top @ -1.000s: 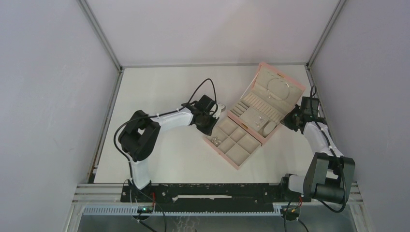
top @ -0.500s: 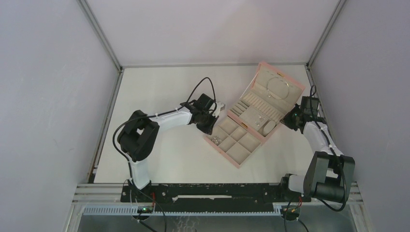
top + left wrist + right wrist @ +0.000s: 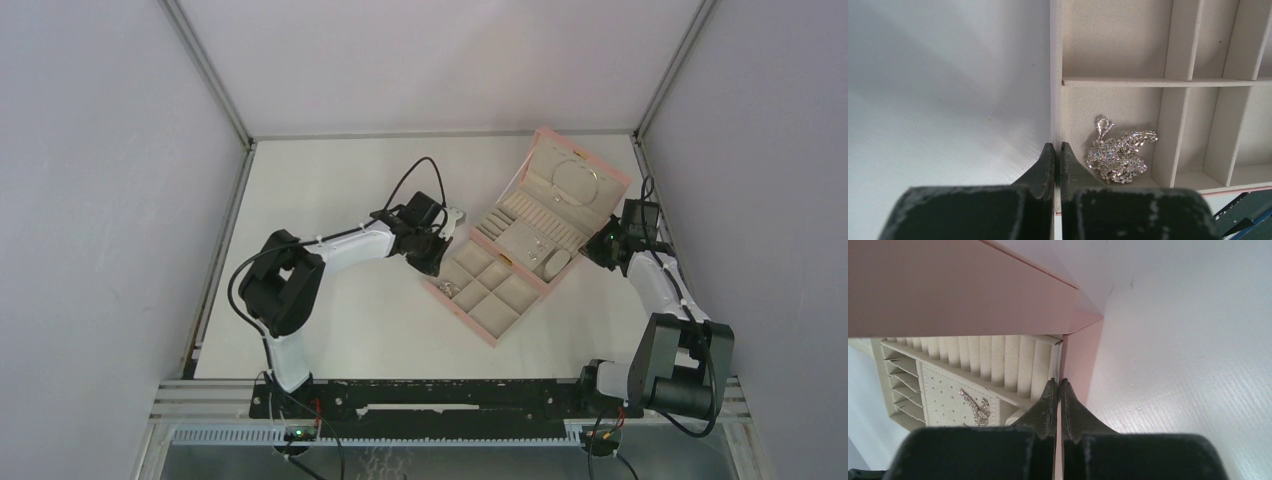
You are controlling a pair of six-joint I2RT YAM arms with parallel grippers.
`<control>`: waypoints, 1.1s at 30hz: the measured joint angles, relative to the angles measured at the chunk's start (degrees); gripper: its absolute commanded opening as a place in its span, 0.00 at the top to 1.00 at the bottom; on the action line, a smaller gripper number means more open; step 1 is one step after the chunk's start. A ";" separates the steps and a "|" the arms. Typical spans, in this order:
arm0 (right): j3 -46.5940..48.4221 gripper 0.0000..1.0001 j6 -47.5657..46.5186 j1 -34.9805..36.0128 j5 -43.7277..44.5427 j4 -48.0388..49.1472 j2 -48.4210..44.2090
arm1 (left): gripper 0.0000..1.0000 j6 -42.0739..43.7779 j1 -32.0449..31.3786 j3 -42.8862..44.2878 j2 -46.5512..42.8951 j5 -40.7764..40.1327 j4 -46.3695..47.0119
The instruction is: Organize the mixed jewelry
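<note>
At the near edge of the table [image 3: 948, 90] the two arm bases are seen, and both arms are stretched toward the jewelry case. The left pincer [image 3: 1056, 146] is held closed, its fingers pressed together with a thin tray wall between them. Its tips are placed right at the left outer wall of the pink compartment tray [image 3: 492, 313], at the tray's near-left corner. Just inside that wall, in the corner compartment nearest the tips, a small silver chain cluster [image 3: 1118, 155] is heaped. It is close beside the fingers but not touched by them. The neighbouring compartments seen by the left wrist camera are lined in cream.

Behind the tray, the pink box [image 3: 1082, 360] is set with its lid [image 3: 548, 160] raised. The right pincer [image 3: 1058, 382] is also closed down to a sliver (a pale line is all that shows between the fingers). Its tips are brought against the top edge of the box's right wall; whether that edge is actually nipped cannot be told. Inside the box, a row of cream ring rolls [image 3: 998, 365] is seen, and beside it a sparkling silver piece [image 3: 975, 409] is laid on a dotted pad. Farthest back, a thin silver wire hoop [image 3: 570, 183] is seen against the lid's inner lining.
</note>
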 measured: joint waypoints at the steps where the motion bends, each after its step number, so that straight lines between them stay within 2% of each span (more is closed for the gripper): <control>1: 0.00 1.00 0.00 0.00 0.00 0.00 0.00 | 1.00 0.02 0.00 0.00 -0.17 0.00 0.00; 16: 0.02 1.00 -0.02 0.09 0.02 0.02 0.04 | 1.00 -0.02 0.00 0.00 -1.99 -0.39 0.70; 33: 0.02 1.00 -0.44 0.63 0.13 1.20 0.48 | 1.00 -2.99 0.26 1.05 1.46 -1.77 5.03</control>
